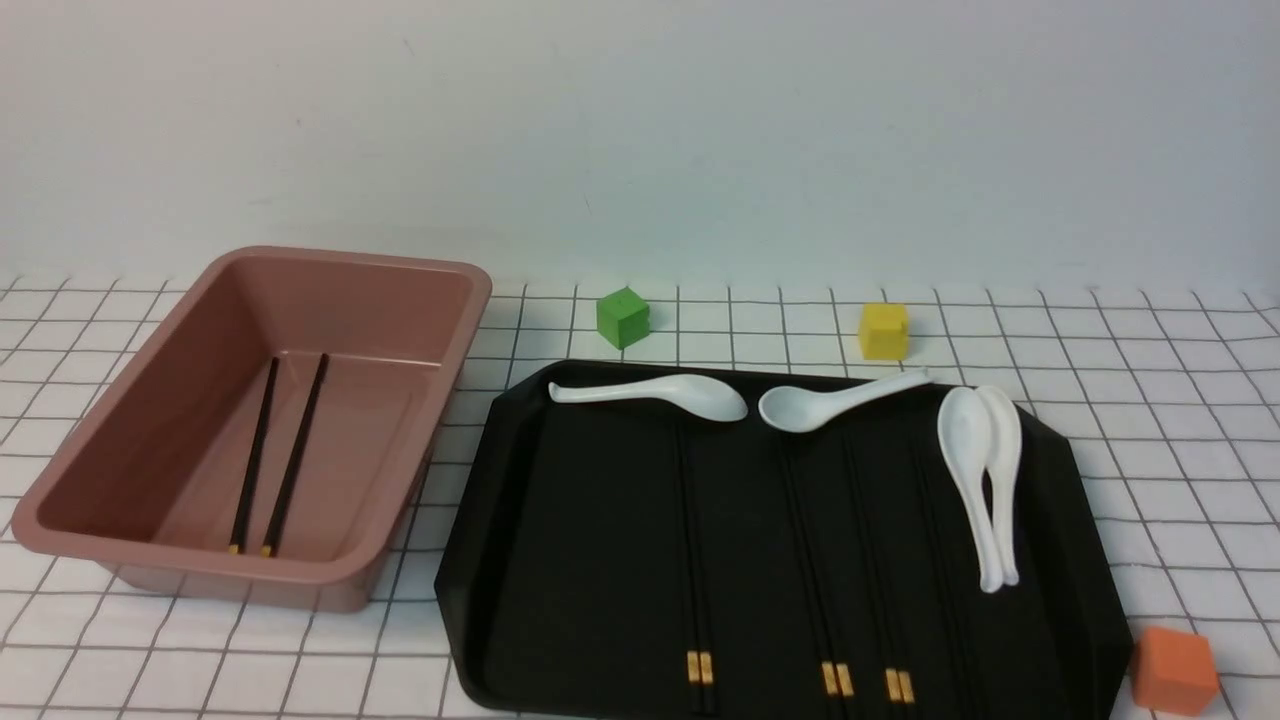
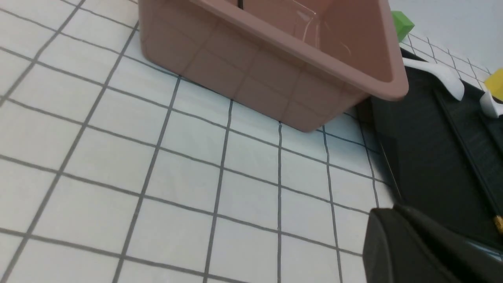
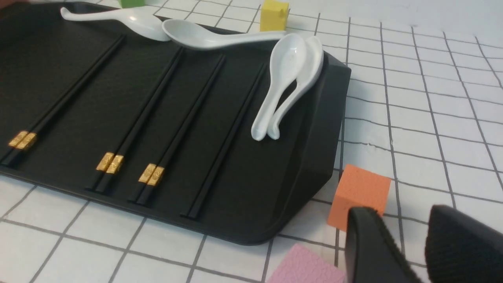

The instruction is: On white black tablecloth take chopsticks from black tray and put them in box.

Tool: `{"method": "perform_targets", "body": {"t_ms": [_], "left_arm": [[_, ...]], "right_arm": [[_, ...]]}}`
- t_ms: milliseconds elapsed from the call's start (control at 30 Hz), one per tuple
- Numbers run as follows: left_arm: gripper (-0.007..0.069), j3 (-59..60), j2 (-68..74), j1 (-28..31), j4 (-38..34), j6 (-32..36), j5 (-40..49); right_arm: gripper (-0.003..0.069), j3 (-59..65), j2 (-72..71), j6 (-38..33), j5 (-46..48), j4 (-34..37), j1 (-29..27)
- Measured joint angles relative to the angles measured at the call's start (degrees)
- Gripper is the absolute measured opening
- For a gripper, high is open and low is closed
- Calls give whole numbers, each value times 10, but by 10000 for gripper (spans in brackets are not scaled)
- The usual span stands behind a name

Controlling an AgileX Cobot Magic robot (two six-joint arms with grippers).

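Note:
The black tray (image 1: 560, 560) lies on the grid tablecloth (image 1: 1150, 400), right of centre. Several pairs of black chopsticks lie lengthwise on it, gold bands toward me: one pair (image 1: 697, 560) on the left, two pairs (image 1: 815, 570) (image 1: 880, 580) in the middle. The right wrist view shows a further pair (image 3: 228, 133) beside them. The pinkish-brown box (image 1: 350, 300) stands left of the tray and holds one pair of chopsticks (image 1: 295, 455). No gripper shows in the front view. My left gripper (image 2: 387, 212) is shut and empty, low over the cloth near the tray's left edge. My right gripper (image 3: 404, 214) is open and empty by the tray's near right corner.
White spoons (image 1: 660, 393) (image 1: 830, 400) (image 1: 980, 480) lie across the tray's far and right parts. A green cube (image 1: 623, 317) and a yellow cube (image 1: 884, 331) sit behind the tray. An orange cube (image 3: 359, 196) sits just beyond my right fingers, with a pink block (image 3: 306, 267) beside it.

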Motion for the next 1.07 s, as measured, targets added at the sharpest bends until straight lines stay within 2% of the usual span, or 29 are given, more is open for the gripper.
{"method": "perform_targets", "body": {"t_ms": [1067], "left_arm": [[4,0,0,0,0,0,0]], "right_arm": [[240,0,0,0,0,0,0]]}}
